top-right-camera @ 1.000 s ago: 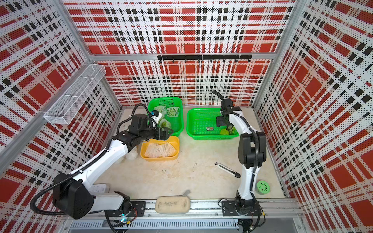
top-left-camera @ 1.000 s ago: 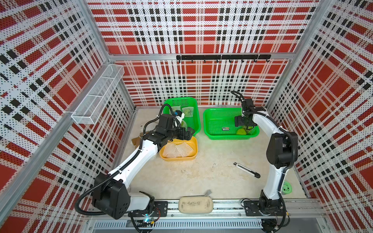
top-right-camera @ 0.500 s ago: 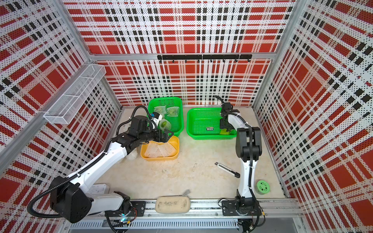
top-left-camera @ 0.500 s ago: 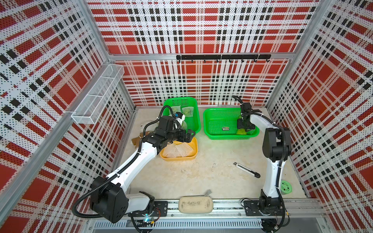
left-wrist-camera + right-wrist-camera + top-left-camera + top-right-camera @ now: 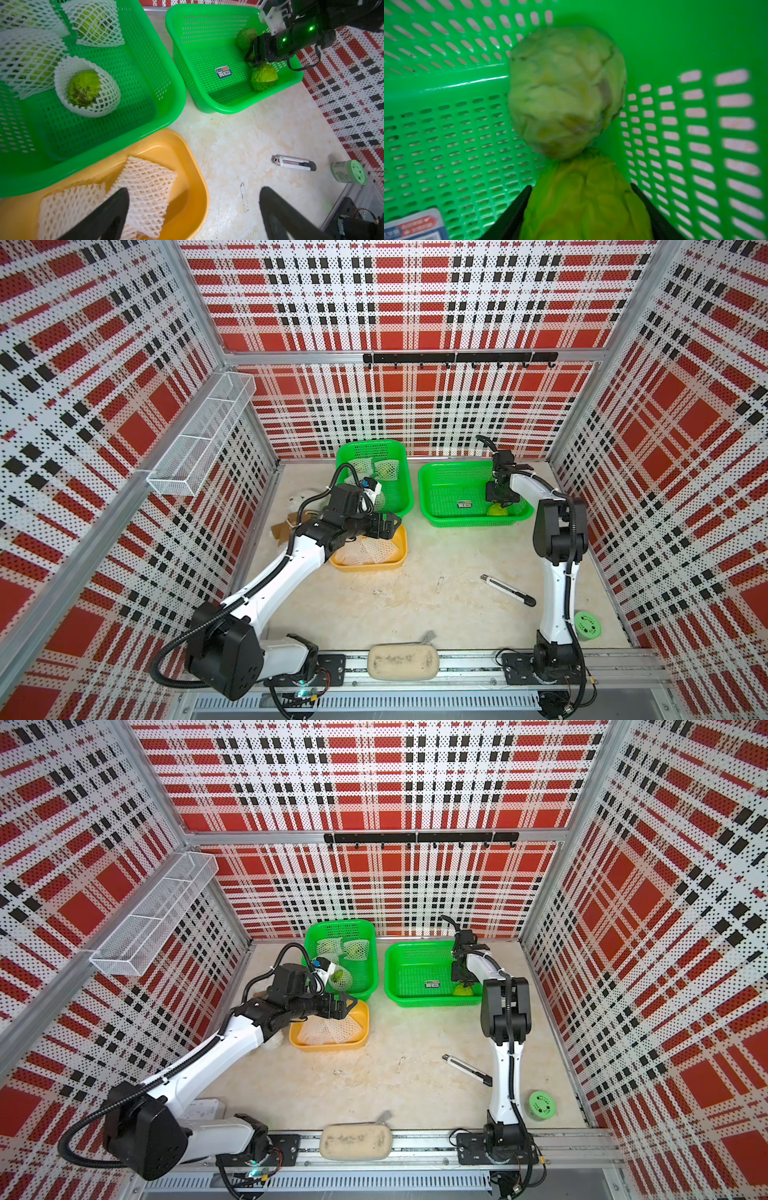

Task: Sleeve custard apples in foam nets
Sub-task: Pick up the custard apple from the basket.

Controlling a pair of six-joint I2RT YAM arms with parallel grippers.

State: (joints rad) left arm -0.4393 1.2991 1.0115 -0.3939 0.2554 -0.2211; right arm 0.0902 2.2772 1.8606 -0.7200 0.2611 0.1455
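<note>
The right pincer (image 5: 581,188) grips a custard apple (image 5: 583,207) inside a green basket (image 5: 446,128), touching a second fruit (image 5: 566,93). The left pincer (image 5: 194,190) hangs open over the edge of the yellow tray (image 5: 193,158) holding the foam nets (image 5: 143,182).

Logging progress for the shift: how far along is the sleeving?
Done: at least three sleeved custard apples lie in the left green basket. In hand: the right gripper straddles a bare fruit; the open left gripper hovers near spare foam nets. Left: three bare fruits, that one included, in the right green basket.
</note>
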